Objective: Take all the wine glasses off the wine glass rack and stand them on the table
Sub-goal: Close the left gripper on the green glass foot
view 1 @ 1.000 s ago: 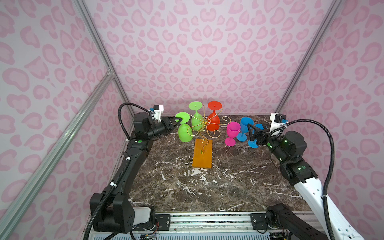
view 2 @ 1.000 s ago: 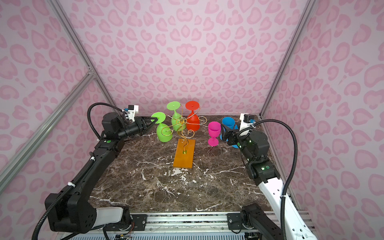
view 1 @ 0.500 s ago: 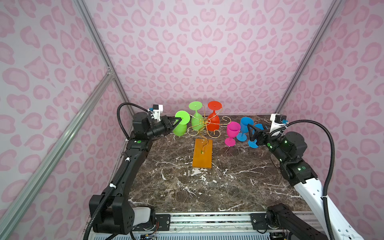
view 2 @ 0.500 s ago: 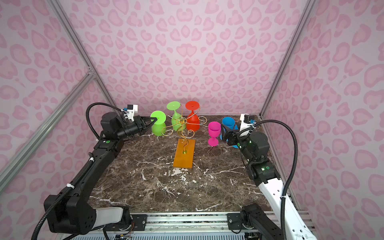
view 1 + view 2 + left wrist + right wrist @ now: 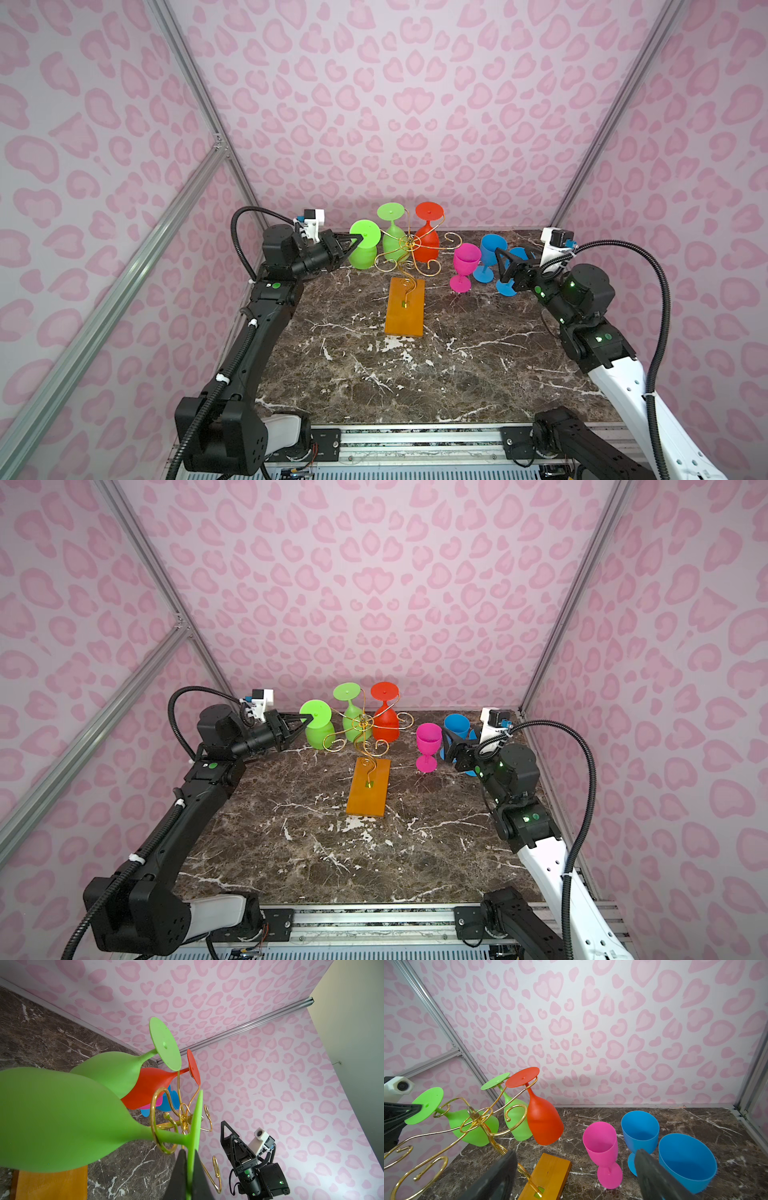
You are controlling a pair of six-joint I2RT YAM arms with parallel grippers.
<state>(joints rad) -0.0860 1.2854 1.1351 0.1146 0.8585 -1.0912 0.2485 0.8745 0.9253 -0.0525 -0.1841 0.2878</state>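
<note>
In the left wrist view the bowl of the nearest green wine glass [image 5: 58, 1118] runs off the frame, and its foot's rim vanishes between the cropped tips of the left hand [image 5: 189, 1159]. Behind the red glass [image 5: 153, 1084] only slivers of a pink glass [image 5: 152, 1104] and blue glasses [image 5: 173, 1098] show. In a top view the right hand [image 5: 449, 748] covers most of the blue glass [image 5: 472, 772] farthest from the wine glass rack [image 5: 363, 737]. In the right wrist view both its fingers [image 5: 496, 1178] are cropped, and one crosses the rack's stem.

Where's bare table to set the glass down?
Bare: front half of the table, from the rack base to the front rail; also strips either side of the base. Crowded: the back, where the rack hangs a red glass and two green glasses, one pinched by the left gripper; then the pink glass and two blue glasses by the right gripper.
</note>
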